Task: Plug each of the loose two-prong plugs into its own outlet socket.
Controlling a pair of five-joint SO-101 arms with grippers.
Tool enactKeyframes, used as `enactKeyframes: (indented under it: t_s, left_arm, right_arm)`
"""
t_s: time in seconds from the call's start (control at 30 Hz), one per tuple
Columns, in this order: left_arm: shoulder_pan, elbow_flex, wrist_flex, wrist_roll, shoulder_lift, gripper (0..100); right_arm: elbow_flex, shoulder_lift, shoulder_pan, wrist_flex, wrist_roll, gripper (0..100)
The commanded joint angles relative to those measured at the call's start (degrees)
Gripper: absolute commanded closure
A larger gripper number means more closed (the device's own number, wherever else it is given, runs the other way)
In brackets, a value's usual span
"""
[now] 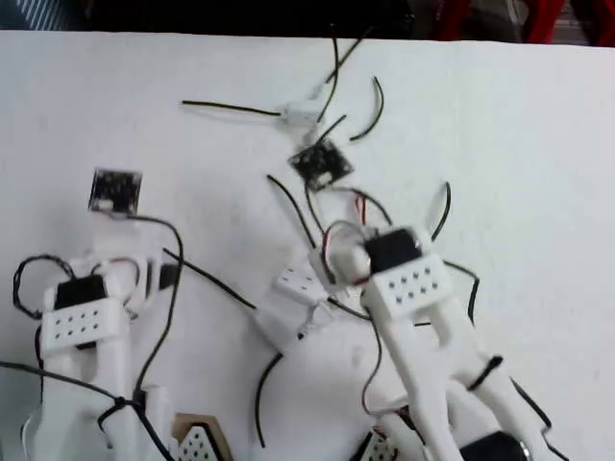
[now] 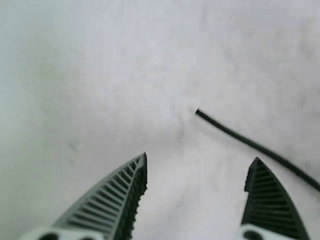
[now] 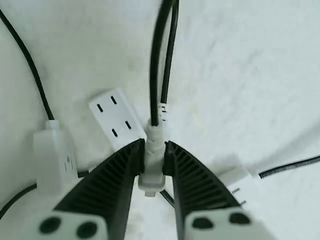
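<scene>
the right jaws are pinching a white plug point(image 3: 151, 176) by its sides. in the right wrist view its black cord point(image 3: 155, 60) runs away from the jaws over the white tabletop point(image 3: 250, 75), with a 2nd black cord close alongside. the plug sits just beside a white outlet block point(image 3: 114, 119) with 4 slots in 2 pairs on its upper face. its prongs are hidden, so i cannot tell whether it touches the block. a 2nd white outlet block point(image 3: 52, 155), with a black cord of its own, lies on the far side of the first. on the other side of the jaws a white connector point(image 3: 239, 182) on a black cord rests on the tabletop.

the left jaws are spread wide and hold nothing. they hang over bare tabletop, where the loose end of a black wire point(image 2: 240, 140) lies ahead of them.

in the high view the right arm point(image 1: 408, 283) stands over the cluster of white blocks near the table's middle, and the left arm point(image 1: 82, 327) is well apart at the other side. another white plug point(image 1: 301, 115) lies farther back among loose black wires. a small dark board point(image 1: 320, 165) lies near it, and a 2nd dark board point(image 1: 115, 190) lies just beyond the left arm.
</scene>
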Motion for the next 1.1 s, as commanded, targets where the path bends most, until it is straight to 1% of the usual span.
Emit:
enactKeyframes:
  t_s: [0.0, 0.17, 0.27, 0.3, 0.37, 0.43, 0.53, 0.67, 0.8, 0.97, 1.07]
  left_arm:
    - [6.46, -7.82, -0.88, 5.19, -2.07, 69]
    - [12.97, -12.66, -1.05, 10.64, -1.71, 69]
    - [17.01, -15.03, -1.05, 12.66, -1.71, 69]
    - [18.33, -15.82, -1.05, 13.10, -1.71, 69]
    - [20.70, -17.14, -1.05, 13.36, -1.71, 69]
    - [22.55, -18.46, -0.53, 13.19, -1.98, 69]
    - [25.63, -20.40, 2.46, 12.84, -1.98, 69]
    - [30.02, -23.12, 9.49, 12.75, -2.07, 69]
    - [32.75, -25.05, 13.98, 12.75, -2.07, 69]
    - [36.00, -25.14, 15.38, 12.75, -2.07, 69]
    - [36.09, -25.23, 15.74, 12.75, -2.07, 69]
  right_arm:
    - [6.07, -7.34, -3.38, -10.24, 0.18, 98.1]
    - [13.80, -15.08, -7.43, -22.02, 0.18, 98.1]
    - [16.62, -17.89, -9.19, -25.63, 0.00, 98.1]
    - [17.41, -18.68, -9.98, -26.24, -1.41, 98.1]
    - [18.02, -19.56, -11.74, -26.59, -5.63, 98.1]
    - [18.11, -20.00, -12.88, -26.51, -7.82, 98.1]
    - [18.20, -20.18, -13.32, -26.24, -7.82, 98.1]
    - [18.46, -19.74, -13.05, -26.24, -8.00, 98.1]
    - [18.99, -19.74, -12.97, -26.51, -8.18, 98.1]
    - [18.99, -19.74, -11.38, -26.42, -8.26, 98.1]
    - [19.08, -19.74, -9.45, -26.15, -8.35, 98.1]
